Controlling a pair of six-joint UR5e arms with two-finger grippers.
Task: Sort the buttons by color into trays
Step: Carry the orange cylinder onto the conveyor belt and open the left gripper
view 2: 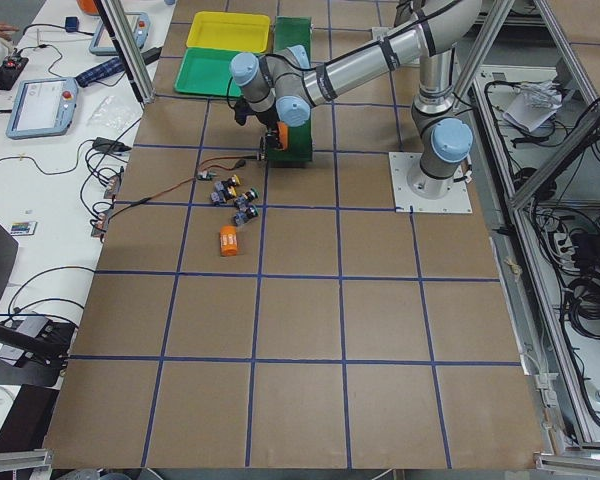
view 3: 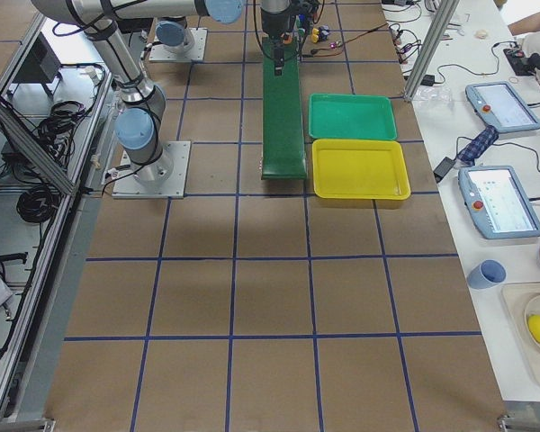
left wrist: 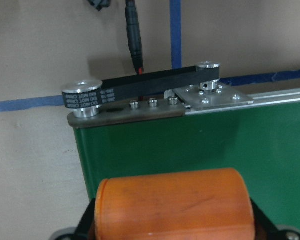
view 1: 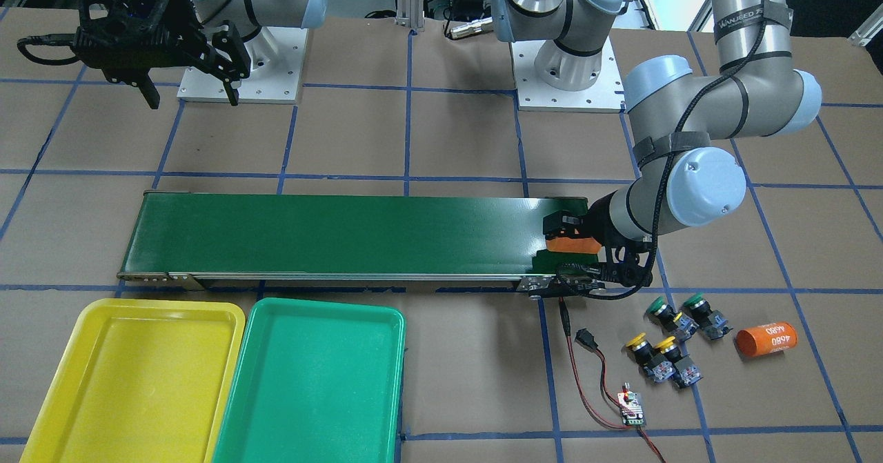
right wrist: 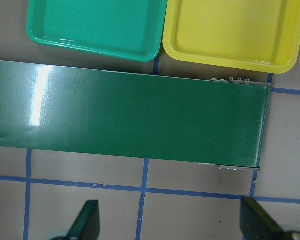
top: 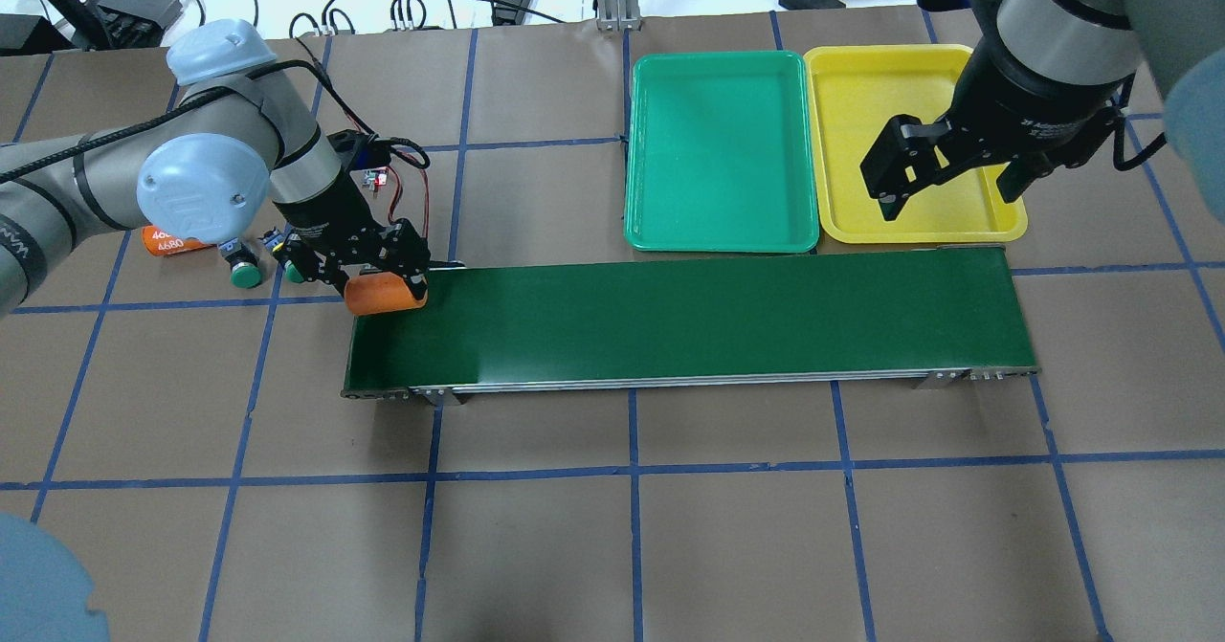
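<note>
At the upper left of the front-facing view, the right gripper (view 1: 193,94) hangs with its fingers spread wide. Lower left, the yellow tray (view 1: 131,306) and green tray (view 1: 324,303) lie side by side. At the conveyor belt's (view 1: 345,235) right end, the left gripper (view 1: 567,237) clamps an orange cylinder (view 1: 581,246). Lower right, the four buttons (view 1: 666,343) cluster on the table, near a second orange cylinder (view 1: 766,342).

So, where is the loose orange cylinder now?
In the front-facing view the loose orange cylinder lies on the table at lower right, on the robot's left side, just right of the buttons.
</note>
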